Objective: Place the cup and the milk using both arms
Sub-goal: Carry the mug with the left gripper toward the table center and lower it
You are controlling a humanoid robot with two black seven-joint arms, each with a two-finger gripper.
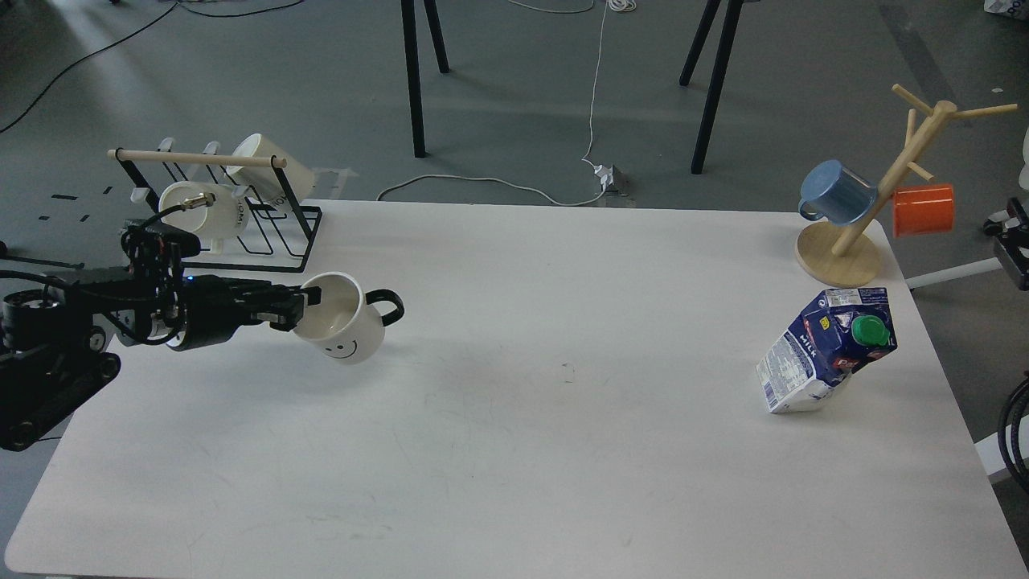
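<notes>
The cup (347,326), cream-white with a black handle and a smiley face, is at the left of the white table (514,450), tilted with its mouth towards me. My left gripper (299,307) comes in from the left and is shut on the cup's left rim, one finger inside the mouth. I cannot tell if the cup touches the table. The milk (824,354), a dented blue and white carton with a green cap, stands leaning at the right of the table, free. My right gripper is not in view.
A black wire rack (233,217) with a wooden bar holds two cream mugs at the back left. A wooden mug tree (840,249) with a blue mug (836,193) and an orange mug (924,211) stands at the back right, just behind the milk.
</notes>
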